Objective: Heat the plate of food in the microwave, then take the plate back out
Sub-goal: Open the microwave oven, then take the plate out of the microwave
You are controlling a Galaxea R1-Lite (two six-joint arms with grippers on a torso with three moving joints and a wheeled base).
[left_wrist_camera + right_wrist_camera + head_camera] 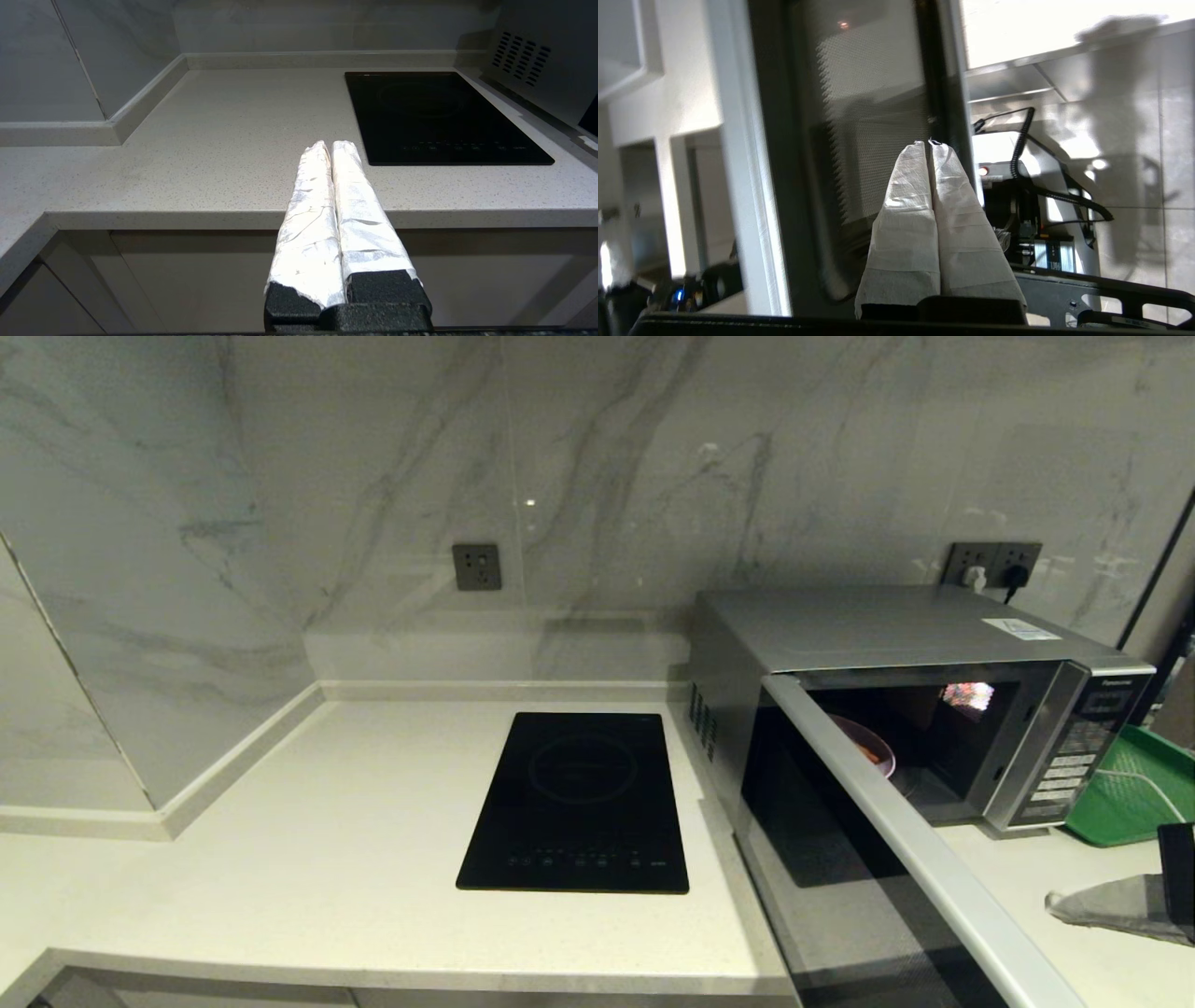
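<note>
The silver microwave (887, 630) stands at the right of the counter with its dark glass door (896, 840) swung wide open toward me. Inside, part of the lavender plate of food (885, 763) shows behind the door's top edge, with orange food on it. My right gripper (1055, 902) hovers low over the counter just right of the open door, shut and empty. In the right wrist view its taped fingertips (928, 143) point at the door's mesh window (859, 140). My left gripper (331, 144) is shut and empty, held in front of the counter's front edge.
A flat black induction hob (579, 803) lies left of the microwave. A green rectangular tray (1130, 793) sits right of the microwave by the button panel (1074, 747). Wall sockets are behind. The vented microwave side (537, 60) shows in the left wrist view.
</note>
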